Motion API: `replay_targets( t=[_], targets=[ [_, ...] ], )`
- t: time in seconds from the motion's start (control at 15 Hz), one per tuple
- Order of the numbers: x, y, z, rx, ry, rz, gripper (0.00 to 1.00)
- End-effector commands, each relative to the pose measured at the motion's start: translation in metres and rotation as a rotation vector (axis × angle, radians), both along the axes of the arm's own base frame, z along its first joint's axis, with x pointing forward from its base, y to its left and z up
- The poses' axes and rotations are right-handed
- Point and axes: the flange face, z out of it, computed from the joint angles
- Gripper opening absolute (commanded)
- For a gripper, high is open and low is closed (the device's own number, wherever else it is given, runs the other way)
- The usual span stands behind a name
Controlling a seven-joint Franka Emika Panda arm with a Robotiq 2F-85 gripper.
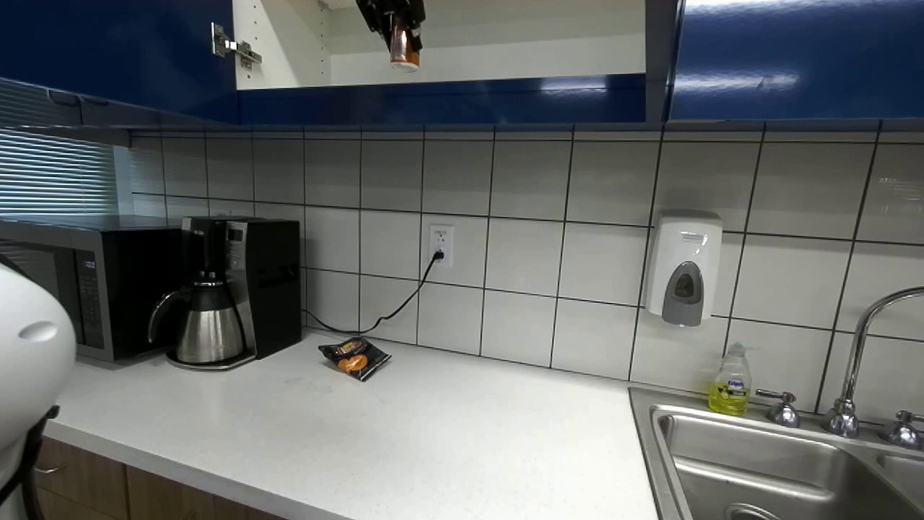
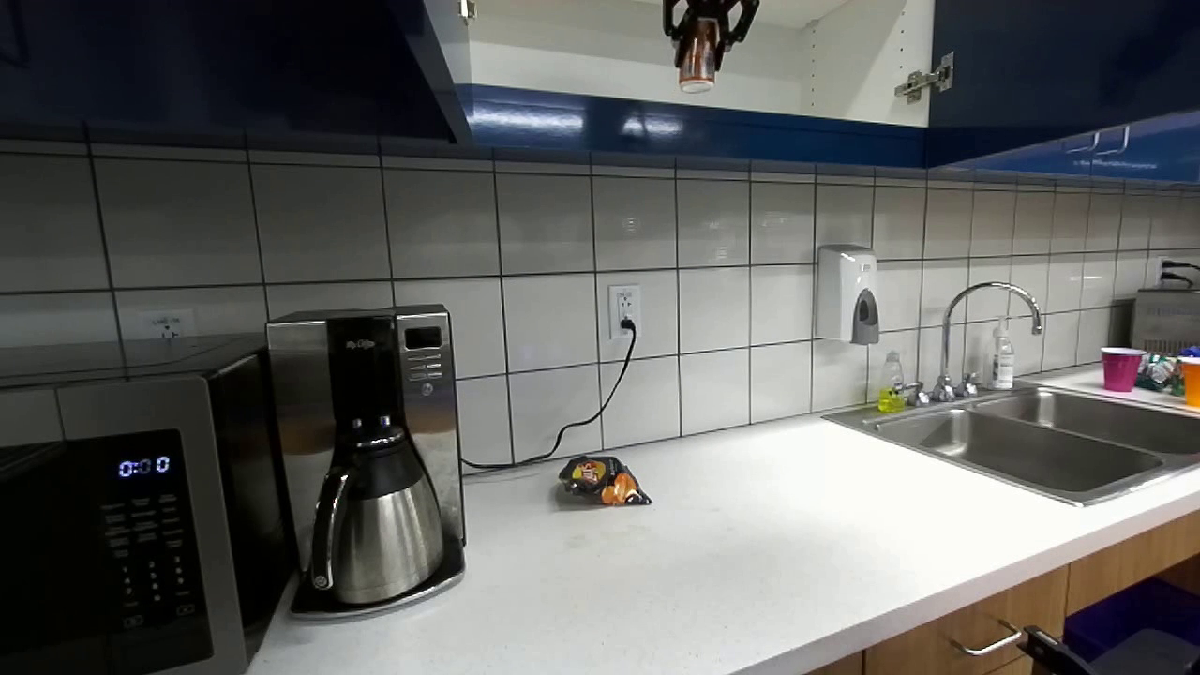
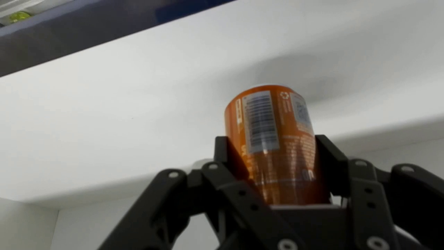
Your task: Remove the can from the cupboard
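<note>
Pinching an orange can [image 3: 275,149] between two black fingers [image 3: 329,156], the Robotiq gripper [image 3: 271,140] points down into the wall cupboard [image 1: 440,106]. Contact is confirmed in the wrist view: one finger bears on each side of the can, and the barcode panel faces that camera. Location of the can: held clear above the white cupboard floor, slightly off upright, with its pale lower end showing just above the blue front edge in both exterior views. I cannot judge exactly how deep it sits. Both dark blue doors [image 2: 1050,70] stand open.

On the white countertop [image 1: 433,433] below, a black snack packet [image 1: 355,357] with orange marks lies near the tiled wall [image 1: 527,253]. Beside the microwave [image 2: 84,534], whose display [image 2: 144,466] is lit, stands a coffee maker [image 2: 427,380]; its stainless-steel carafe [image 2: 389,539], black-handled, rests upright on the base. A black plug [image 1: 438,256] occupies the lower socket of the wall outlet [image 1: 447,237]. A white soap dispenser [image 1: 686,249] with a grey panel is fixed to the tiles farther along. Lower down, a yellow dish soap bottle [image 1: 730,386] stands upright at the rear rim of the double-bowl steel sink [image 1: 653,448], near the chrome faucet [image 1: 856,354]. Past the sink, in an exterior view, a magenta cup [image 2: 1120,370] stands on the countertop, with an orange cup [image 2: 1192,380] near it, only partly in view.
</note>
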Motion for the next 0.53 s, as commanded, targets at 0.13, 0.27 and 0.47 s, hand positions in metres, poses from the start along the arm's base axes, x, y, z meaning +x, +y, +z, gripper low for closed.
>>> replay_targets(
  t=[0.13,0.27,0.47],
  targets=[
    [-0.033,0.0,0.006,-0.004,0.016,-0.002,0.38],
    [-0.043,0.001,0.003,-0.006,0.017,0.005,0.38],
    [-0.062,0.002,-0.004,-0.009,0.024,0.016,0.38]
  ],
)
